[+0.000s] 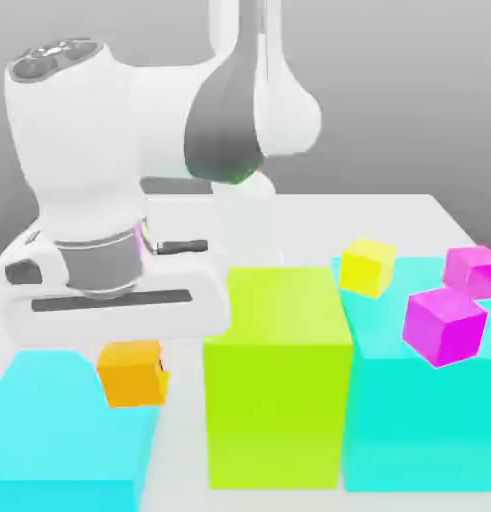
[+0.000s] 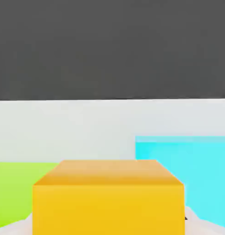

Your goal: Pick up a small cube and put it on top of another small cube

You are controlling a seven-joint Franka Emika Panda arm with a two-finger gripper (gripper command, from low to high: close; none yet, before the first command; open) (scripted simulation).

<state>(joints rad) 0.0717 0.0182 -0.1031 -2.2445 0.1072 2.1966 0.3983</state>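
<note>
The gripper [image 1: 134,365] hangs clamped on the small orange cube [image 1: 132,373], carrying it clear above a cyan block [image 1: 59,430] at the table's [image 1: 319,215] near edge, apparently in transit toward another small cube for stacking.

I am working over a white table [image 1: 409,215], with a plain grey backdrop [image 1: 409,90] hanging evenly lit behind it.

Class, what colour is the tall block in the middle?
Lime green, clearest in the exterior view.
</note>
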